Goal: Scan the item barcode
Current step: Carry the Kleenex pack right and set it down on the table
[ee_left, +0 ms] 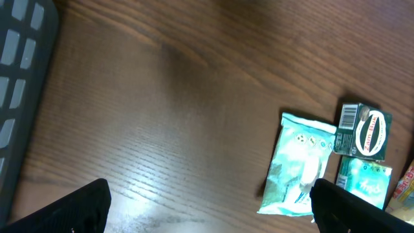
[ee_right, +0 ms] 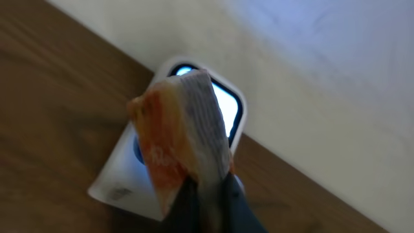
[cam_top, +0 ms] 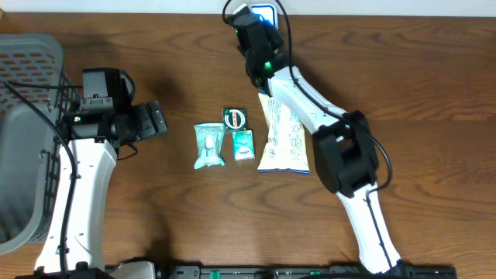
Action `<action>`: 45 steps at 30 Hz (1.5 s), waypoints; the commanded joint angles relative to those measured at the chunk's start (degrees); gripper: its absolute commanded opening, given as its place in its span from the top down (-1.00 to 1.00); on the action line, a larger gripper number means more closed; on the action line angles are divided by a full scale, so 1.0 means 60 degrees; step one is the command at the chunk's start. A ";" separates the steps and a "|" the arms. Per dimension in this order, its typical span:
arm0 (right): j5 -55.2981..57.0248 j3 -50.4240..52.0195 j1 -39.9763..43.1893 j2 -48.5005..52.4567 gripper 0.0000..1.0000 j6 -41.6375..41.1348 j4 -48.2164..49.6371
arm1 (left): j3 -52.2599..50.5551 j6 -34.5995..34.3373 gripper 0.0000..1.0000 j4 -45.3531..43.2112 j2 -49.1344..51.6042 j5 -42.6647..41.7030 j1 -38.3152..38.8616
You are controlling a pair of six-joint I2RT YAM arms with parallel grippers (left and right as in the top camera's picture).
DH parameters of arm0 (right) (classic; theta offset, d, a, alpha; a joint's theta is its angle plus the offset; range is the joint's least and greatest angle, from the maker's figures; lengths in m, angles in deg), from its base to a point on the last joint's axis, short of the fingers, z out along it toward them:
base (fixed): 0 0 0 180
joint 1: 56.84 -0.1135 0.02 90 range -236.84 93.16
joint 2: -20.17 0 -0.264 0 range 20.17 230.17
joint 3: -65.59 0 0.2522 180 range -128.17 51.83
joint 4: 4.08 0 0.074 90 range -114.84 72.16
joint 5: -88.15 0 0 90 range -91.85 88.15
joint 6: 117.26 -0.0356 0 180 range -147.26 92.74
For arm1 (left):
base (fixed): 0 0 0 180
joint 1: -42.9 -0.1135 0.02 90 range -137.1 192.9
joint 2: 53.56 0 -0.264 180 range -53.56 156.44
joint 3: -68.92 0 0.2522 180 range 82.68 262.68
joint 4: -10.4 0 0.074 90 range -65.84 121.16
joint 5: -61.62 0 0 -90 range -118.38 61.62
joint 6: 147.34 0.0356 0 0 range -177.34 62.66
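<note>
My right gripper (ee_right: 208, 188) is shut on an orange and white snack packet (ee_right: 174, 136). It holds the packet upright right in front of the white barcode scanner (ee_right: 119, 178), whose window glows blue-white. In the overhead view the scanner (cam_top: 266, 12) stands at the table's back edge and the right gripper (cam_top: 252, 39) is just before it; the packet is hidden under the wrist. My left gripper (cam_top: 155, 118) hangs open over the table's left side, with nothing between its fingers (ee_left: 77, 207).
Other items lie mid-table: a teal pouch (cam_top: 208, 145), a dark green box (cam_top: 234, 118), a small green packet (cam_top: 243, 145) and a long white bag (cam_top: 283, 136). A grey basket (cam_top: 27, 116) stands at the left edge.
</note>
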State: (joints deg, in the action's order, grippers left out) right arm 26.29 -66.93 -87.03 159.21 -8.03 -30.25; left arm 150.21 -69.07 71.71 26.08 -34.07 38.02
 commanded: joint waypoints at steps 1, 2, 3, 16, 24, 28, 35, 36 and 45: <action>-0.1370 -0.0127 0.0248 -0.2302 0.98 -0.1898 -0.1158 | 0.0087 0.0124 -0.95 -0.0004 0.0033 0.0018 -0.0033; -0.1636 -0.0127 0.0335 -0.2637 0.98 -0.2146 -0.1566 | 0.0087 0.0124 -0.95 -0.0004 0.0033 0.0018 -0.0033; -0.1931 -0.0127 0.0459 -0.3053 0.98 -0.2521 -0.2091 | 0.0087 0.0127 -0.96 -0.0004 0.0033 0.0018 -0.0033; -0.4018 -0.0127 0.2630 -0.6426 0.98 -0.4739 -0.7876 | 0.0087 0.0124 -0.96 -0.0004 0.0033 0.0018 -0.0033; -0.4557 -0.0004 0.3836 -0.6237 0.98 -0.4732 -0.9774 | 0.0087 0.0127 -0.96 -0.0004 0.0033 0.0022 -0.0033; -0.4433 0.0627 0.4484 -0.5978 0.98 -0.4732 -1.0218 | 0.0087 0.0127 -0.96 -0.0004 0.0033 0.0018 -0.0033; -0.5191 0.4433 0.5351 -0.5807 0.98 -0.4856 -0.8236 | 0.0087 0.0127 -0.96 -0.0004 0.0033 0.0022 -0.0033; -0.5224 0.4801 0.5431 -0.5807 0.98 -0.4929 -0.7963 | 0.0087 0.0127 -0.95 -0.0004 0.0033 0.0018 -0.0033; -0.5231 0.6645 0.6390 -0.5807 0.79 -0.5293 -0.6674 | 0.0087 0.0127 -0.96 -0.0004 0.0033 0.0022 -0.0033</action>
State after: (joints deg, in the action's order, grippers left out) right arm -4.48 -29.12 -50.86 124.79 -37.56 -71.29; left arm 150.21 -69.07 71.67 26.08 -34.07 38.02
